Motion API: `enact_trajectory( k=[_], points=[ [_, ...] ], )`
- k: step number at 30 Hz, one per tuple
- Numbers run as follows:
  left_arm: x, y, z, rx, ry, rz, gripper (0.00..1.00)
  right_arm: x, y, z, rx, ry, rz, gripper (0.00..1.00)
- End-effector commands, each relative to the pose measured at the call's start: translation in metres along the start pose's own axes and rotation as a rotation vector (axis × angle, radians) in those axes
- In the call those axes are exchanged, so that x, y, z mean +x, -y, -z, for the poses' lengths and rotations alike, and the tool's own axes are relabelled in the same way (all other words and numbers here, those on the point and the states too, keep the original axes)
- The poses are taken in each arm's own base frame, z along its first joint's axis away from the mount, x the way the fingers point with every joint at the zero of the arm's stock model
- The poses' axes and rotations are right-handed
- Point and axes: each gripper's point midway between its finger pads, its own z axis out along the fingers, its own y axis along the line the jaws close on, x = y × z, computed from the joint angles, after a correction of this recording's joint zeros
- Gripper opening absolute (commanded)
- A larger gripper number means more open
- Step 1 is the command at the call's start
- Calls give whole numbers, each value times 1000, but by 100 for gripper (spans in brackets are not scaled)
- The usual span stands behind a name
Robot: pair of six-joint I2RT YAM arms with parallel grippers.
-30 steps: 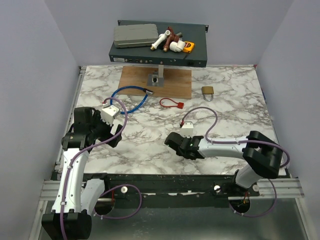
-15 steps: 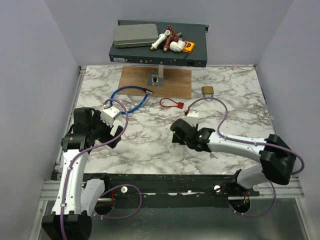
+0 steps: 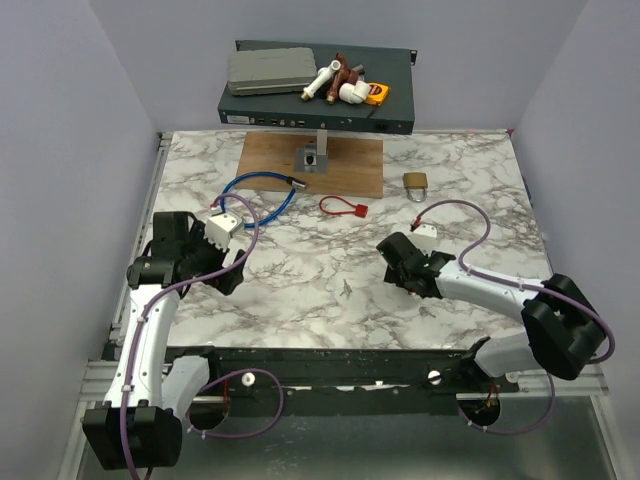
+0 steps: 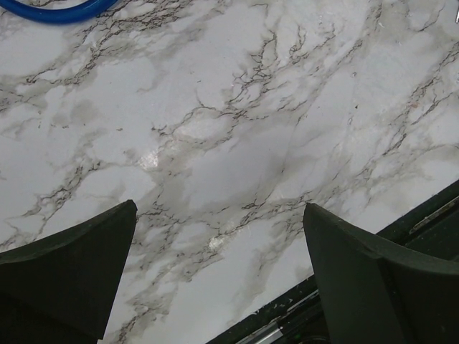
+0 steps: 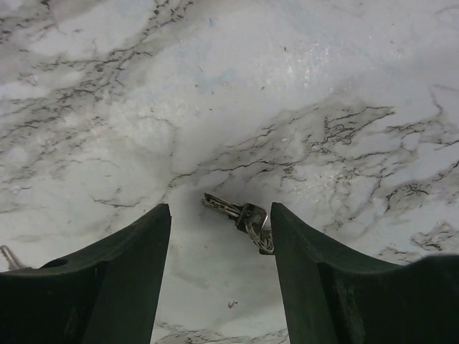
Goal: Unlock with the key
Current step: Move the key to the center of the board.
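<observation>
A small bunch of silver keys (image 5: 240, 213) on a metal ring lies flat on the marble, between my right gripper's (image 5: 220, 208) open fingers and close to the right finger. In the top view that gripper (image 3: 393, 258) is low over the table, right of centre, and hides the keys. A red loop strap (image 3: 343, 206) lies further back; I cannot tell whether a key hangs on it. The brass padlock (image 3: 417, 182) lies behind the right gripper. My left gripper (image 3: 228, 268) is open and empty over bare marble near the left front, and the left wrist view (image 4: 219, 208) shows the same.
A blue cable (image 3: 262, 196) coils at the back left, and its edge shows in the left wrist view (image 4: 50, 11). A wooden board (image 3: 270, 160) with a metal fixture stands at the back. A dark box (image 3: 390, 115) with assorted parts sits behind the table. The table's front edge (image 4: 337, 308) is near the left gripper.
My right gripper has swung from the front middle of the table rightward and slightly back. The left arm has shifted only a little.
</observation>
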Motion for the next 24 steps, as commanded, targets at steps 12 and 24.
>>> enact_trajectory(
  k=[12,24],
  points=[
    [-9,-1,6,-18,35,-26,99,49,-16,-19,-95,-148,24,24],
    [-8,-1,7,-22,33,-27,99,41,-98,-8,-228,-148,29,18]
  ],
)
